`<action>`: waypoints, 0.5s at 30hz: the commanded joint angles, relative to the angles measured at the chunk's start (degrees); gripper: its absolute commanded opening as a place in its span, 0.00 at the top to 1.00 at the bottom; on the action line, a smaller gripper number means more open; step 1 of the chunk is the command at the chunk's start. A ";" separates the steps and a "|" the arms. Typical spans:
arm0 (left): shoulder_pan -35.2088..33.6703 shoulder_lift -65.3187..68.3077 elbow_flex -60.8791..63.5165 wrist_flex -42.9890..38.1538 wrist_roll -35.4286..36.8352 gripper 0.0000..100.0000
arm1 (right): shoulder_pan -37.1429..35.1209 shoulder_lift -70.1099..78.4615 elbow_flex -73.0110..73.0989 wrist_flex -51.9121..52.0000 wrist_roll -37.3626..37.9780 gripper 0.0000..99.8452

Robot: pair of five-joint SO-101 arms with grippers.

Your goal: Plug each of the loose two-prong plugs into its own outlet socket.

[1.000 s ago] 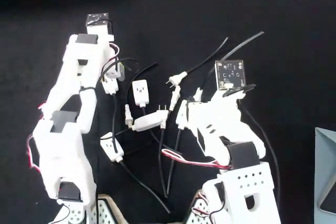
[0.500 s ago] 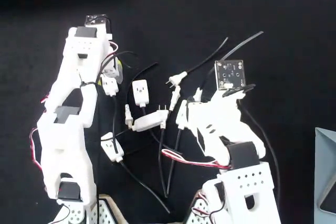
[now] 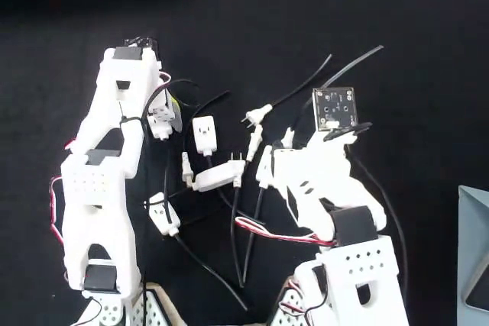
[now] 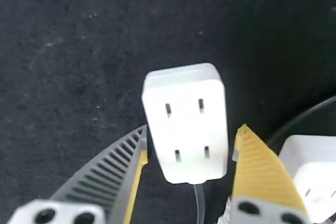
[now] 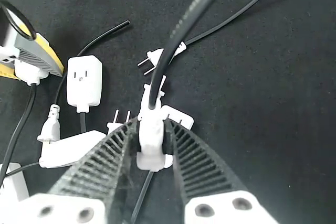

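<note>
My left gripper (image 4: 186, 153) is open, and a white outlet socket (image 4: 185, 121) lies face up between its grey and yellow fingers with thin gaps on both sides. From above, that socket (image 3: 160, 124) sits at the left arm's tip. My right gripper (image 5: 152, 132) is shut on a white two-prong plug (image 5: 152, 124) whose black cable rises toward the camera; from above it is near the table's middle (image 3: 263, 159). A loose plug (image 3: 258, 114) lies just beyond it. Another socket (image 3: 205, 133) rests between the arms, and a third (image 3: 163, 215) lies nearer the left base.
A white adapter block (image 3: 216, 177) with upturned prongs lies in the middle, a small plug (image 3: 186, 167) beside it. Black cables (image 3: 237, 242) cross the black cloth between the arms. A grey object (image 3: 474, 250) stands at the right edge.
The left arm has changed posture and lowered slightly, staying over the same socket. The right arm and its plug have not moved.
</note>
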 commanded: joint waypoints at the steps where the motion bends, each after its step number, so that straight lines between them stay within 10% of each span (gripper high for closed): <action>1: -1.10 -0.53 -2.24 -0.70 -0.35 0.80 | 0.79 -0.84 -0.40 -1.05 -0.35 0.99; 5: -0.75 -3.43 -2.77 -0.35 -6.33 0.97 | 0.79 -0.84 -0.40 -1.05 -0.35 0.99; 15: -1.98 -12.84 -5.76 6.59 -33.67 0.97 | 0.79 -0.84 -0.40 -1.05 -0.35 0.99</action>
